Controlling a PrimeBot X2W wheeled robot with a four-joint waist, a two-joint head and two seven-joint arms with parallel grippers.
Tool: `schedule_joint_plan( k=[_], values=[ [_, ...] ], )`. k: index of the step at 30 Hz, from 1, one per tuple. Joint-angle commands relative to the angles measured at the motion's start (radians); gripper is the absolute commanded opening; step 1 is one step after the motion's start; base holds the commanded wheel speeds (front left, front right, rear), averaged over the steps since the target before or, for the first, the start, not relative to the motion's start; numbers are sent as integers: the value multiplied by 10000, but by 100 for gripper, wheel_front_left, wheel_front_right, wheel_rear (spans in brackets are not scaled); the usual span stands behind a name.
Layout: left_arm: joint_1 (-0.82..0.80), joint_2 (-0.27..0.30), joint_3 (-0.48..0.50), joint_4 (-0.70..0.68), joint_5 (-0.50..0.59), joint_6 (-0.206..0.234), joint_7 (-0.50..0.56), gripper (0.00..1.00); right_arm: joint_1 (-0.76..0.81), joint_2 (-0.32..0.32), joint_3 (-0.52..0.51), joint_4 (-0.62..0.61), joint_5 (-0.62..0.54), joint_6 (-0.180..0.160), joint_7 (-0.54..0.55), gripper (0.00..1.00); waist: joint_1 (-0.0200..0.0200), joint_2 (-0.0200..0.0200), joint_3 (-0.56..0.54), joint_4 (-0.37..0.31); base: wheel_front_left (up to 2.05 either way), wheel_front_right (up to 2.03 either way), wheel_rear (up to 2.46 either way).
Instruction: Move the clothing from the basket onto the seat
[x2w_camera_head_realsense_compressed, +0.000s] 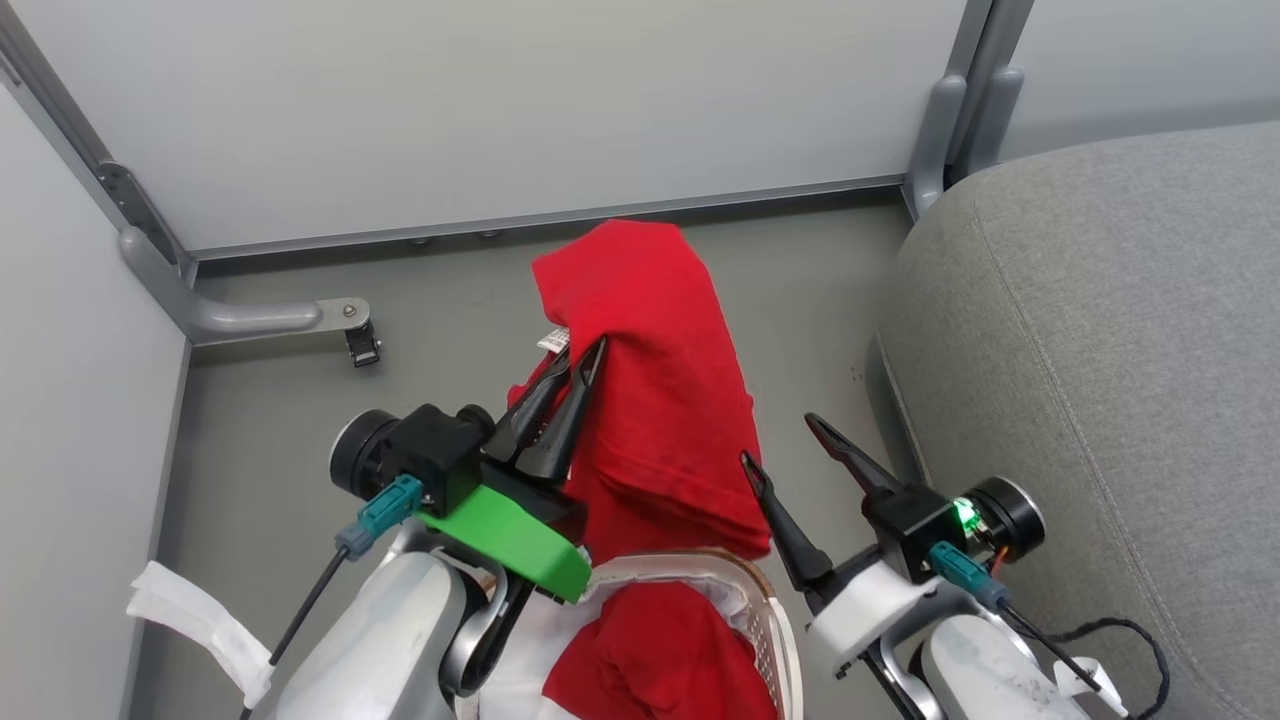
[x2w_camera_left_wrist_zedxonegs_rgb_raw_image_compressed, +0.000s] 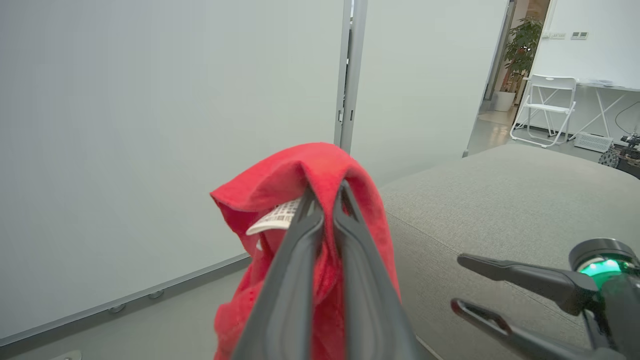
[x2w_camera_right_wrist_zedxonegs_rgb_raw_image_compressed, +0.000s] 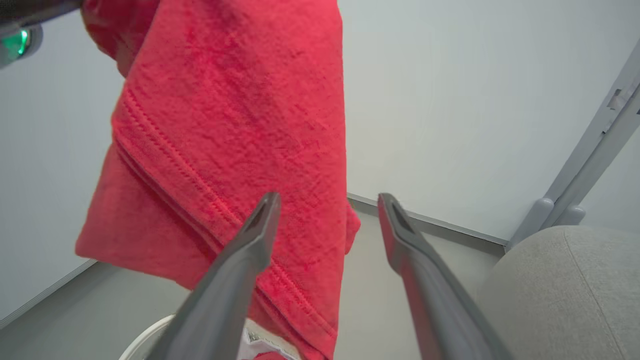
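Left of seat (x2w_camera_head_realsense_compressed: 1100, 350): basket (x2w_camera_head_realsense_compressed: 690, 565), clothing (x2w_camera_head_realsense_compressed: 650, 380) above.

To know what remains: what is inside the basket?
Inside the basket lies more red clothing on a white liner. The hanging garment, pinched by the left gripper, and the left arm cover the rest, so anything deeper cannot be seen.

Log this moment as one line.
left gripper: shut on red garment, hanging above basket | right gripper: open, empty | basket: more red cloth inside | seat: robot's right, garment not yet on it
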Motion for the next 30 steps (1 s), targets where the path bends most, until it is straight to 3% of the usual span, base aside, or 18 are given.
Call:
schedule_joint_plan(
  k=[1,14,30],
  values=[
    [4,-16,-28,-55,106,7,-34,0,-193,-50,108,-108,33,-10,-45,100,1,0,-33,13,0,0,0],
    [114,-40,-485,-31,117,7,-36,0,-1251,-92,1177,55,-108,-10,-45,100,1,0,-208,111,0,0,0],
    [174,-282,-1008,122,44,7,-36,0,-1295,-42,1922,134,201,-10,-45,100,1,0,-350,263,0,0,0]
  ],
)
